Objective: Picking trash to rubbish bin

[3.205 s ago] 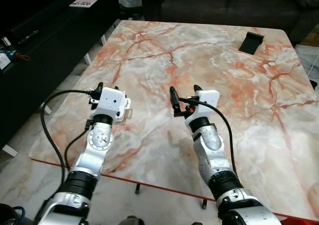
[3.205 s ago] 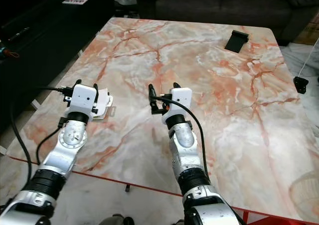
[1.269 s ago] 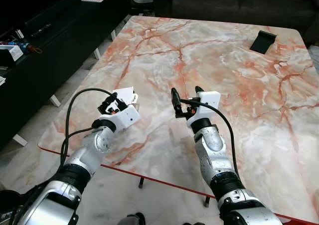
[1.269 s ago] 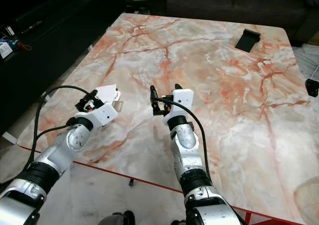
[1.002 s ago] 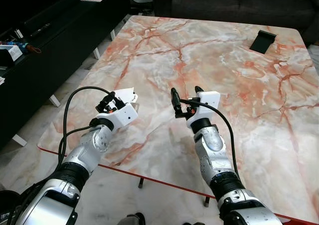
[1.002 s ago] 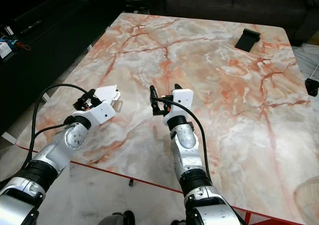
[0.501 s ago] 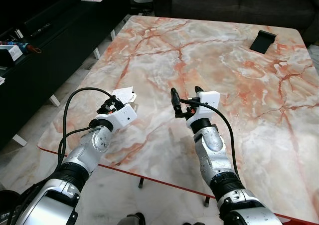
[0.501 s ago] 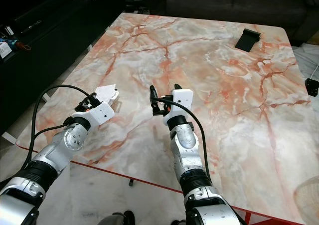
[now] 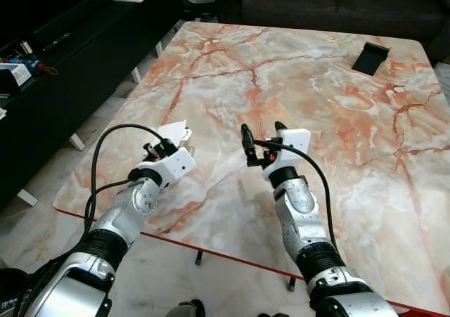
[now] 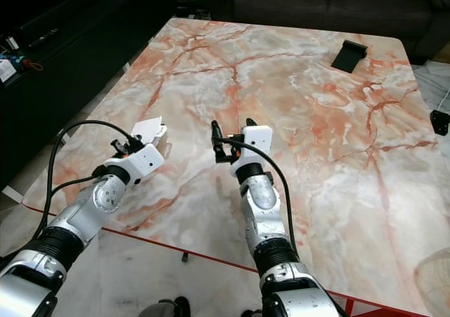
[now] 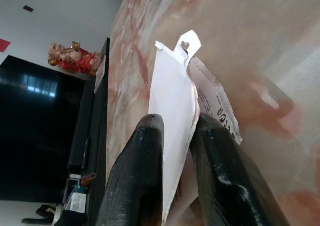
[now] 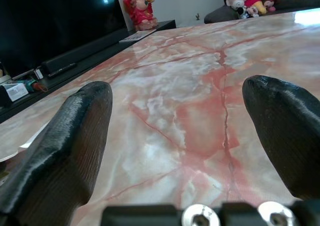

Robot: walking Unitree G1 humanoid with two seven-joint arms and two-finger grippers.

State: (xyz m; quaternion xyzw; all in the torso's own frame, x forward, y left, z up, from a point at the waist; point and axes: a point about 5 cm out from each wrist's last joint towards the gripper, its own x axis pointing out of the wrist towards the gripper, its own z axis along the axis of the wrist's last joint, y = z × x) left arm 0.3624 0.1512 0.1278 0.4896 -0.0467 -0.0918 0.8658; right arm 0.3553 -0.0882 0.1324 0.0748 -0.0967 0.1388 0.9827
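White paper scrap [image 11: 172, 100] pinched in left end effector [image 9: 160, 148]; right end effector [image 9: 260, 128] spread empty.

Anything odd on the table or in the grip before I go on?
Nothing stands out. The left gripper pinches the white paper scrap cleanly above the marble table; the right gripper hovers open.

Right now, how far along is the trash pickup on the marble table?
Done: the left hand has shut on the white paper wrapper above the marble table. In hand: the wrapper, pinched between both fingers. Left: carrying it to a rubbish bin. The right hand hovers open, holding nothing.
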